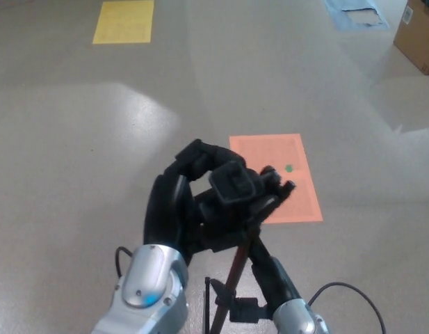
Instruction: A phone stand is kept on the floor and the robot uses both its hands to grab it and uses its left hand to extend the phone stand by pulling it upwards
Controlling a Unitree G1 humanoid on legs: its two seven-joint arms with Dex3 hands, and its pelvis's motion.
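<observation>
Head view: left hand (214,202) wraps closed around the top of the phone stand (231,278), near centre, ready to pull; right hand (273,278) steadies the pole lower, grip unclear.

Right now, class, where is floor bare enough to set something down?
Bare floor stretches between the yellow sheet and orange sheet, and right of the orange one. It is crowded where the left hand grips the phone stand.
</observation>
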